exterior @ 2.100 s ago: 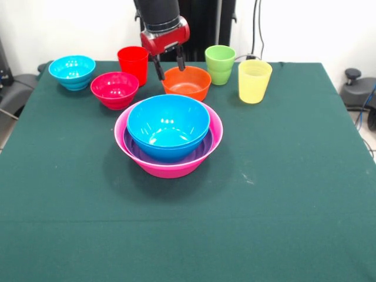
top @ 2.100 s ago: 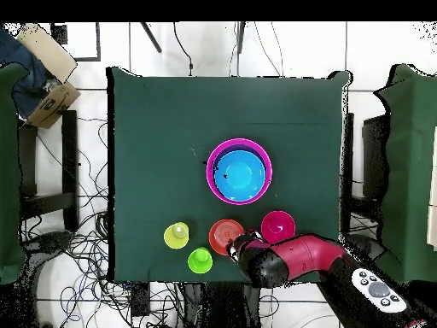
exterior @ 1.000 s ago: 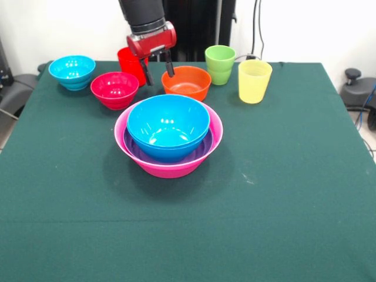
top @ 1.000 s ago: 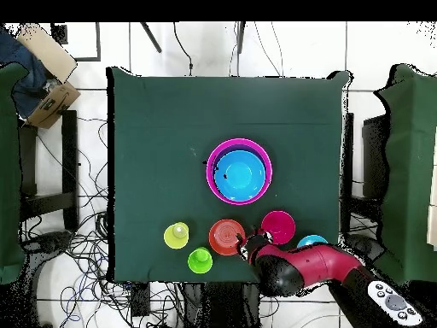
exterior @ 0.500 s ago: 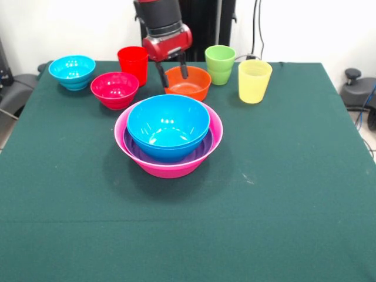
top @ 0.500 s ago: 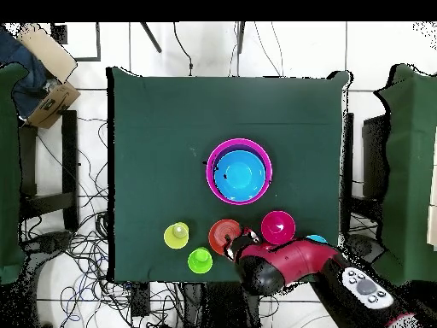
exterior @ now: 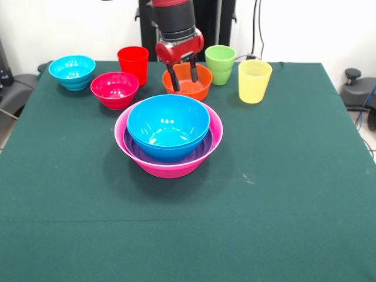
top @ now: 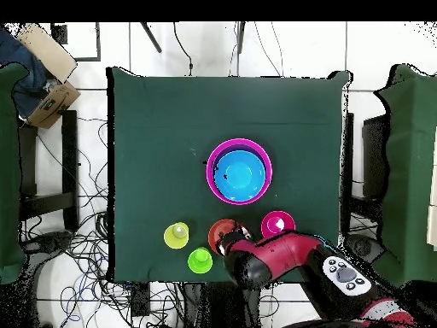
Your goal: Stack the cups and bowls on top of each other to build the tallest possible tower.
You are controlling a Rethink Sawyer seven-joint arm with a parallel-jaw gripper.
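Note:
The tower stands mid-table: a big pink bowl [exterior: 170, 167] [top: 212, 169] holds a purple bowl [exterior: 197, 154], with a blue bowl [exterior: 168, 124] [top: 240, 176] nested on top. Behind it sits the orange bowl [exterior: 197, 88] [top: 221, 231]. My gripper [exterior: 183, 75] is open, and both fingertips dip inside the orange bowl. A red cup [exterior: 133, 63], a green cup [exterior: 220, 63] [top: 200, 260] and a yellow cup [exterior: 254, 81] [top: 177, 235] stand in the back row. A magenta-red bowl [exterior: 114, 89] [top: 277, 224] and a cyan bowl [exterior: 72, 71] sit at the left. In the overhead view the arm [top: 273, 260] hides the red cup and the cyan bowl.
A green cloth [exterior: 270, 194] covers the table. The loose cups and bowls crowd the robot-side edge, close together. Chairs and cables lie around the table in the overhead view.
My gripper has swung from beside the red cup to the right in the front view. It has come down so that its open fingers are inside the orange bowl. Nothing else moved.

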